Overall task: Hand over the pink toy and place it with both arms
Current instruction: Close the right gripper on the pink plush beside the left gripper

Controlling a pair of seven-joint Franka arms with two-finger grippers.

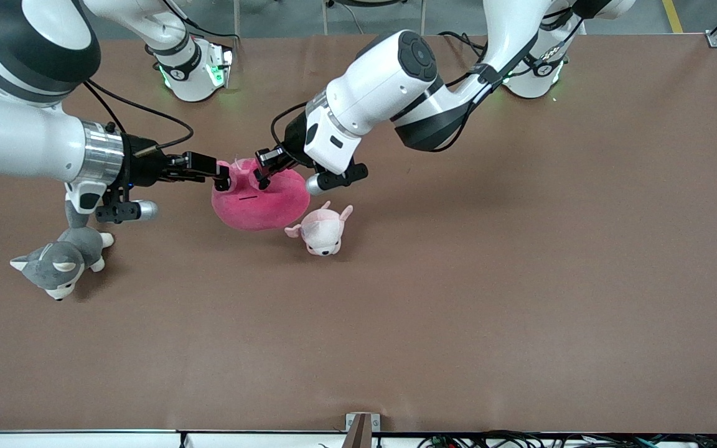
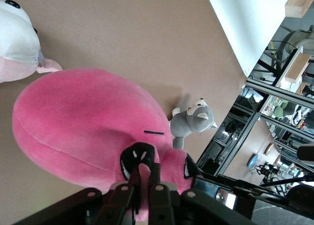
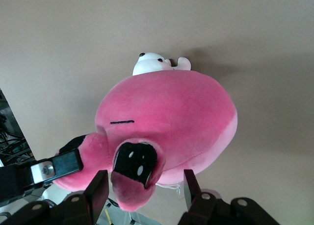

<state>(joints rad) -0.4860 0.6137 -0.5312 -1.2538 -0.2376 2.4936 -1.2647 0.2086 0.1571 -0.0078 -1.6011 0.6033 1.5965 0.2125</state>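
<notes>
Tool work decides this handover, and both tools are now at the pink toy (image 1: 259, 202), which hangs in the air over the tabletop (image 1: 458, 280), above and beside the small pale plush (image 1: 322, 230). The left tool (image 1: 263, 171) is closed tight on one upper lobe of the pink toy, pinching the fabric near a dark eye patch; its wrist view shows the two fingers (image 2: 147, 186) pressed together with plush between them. The right tool (image 1: 221, 177) stands with its jaws apart around the other lobe of the pink toy; its wrist view shows a finger (image 3: 98, 190) on each side of that lobe, and neither seems to squeeze it so far. The step in hand appears to be the transfer itself. To do it well, the right tool should probably close firmly on its lobe first, deep enough to catch stuffing and not only the cover. Only then should the left tool let go, slowly, because the soft body may swing. The grey dog plush (image 1: 60, 264) lies under the right arm, well apart from the pink toy, so the placing path should avoid it.
</notes>
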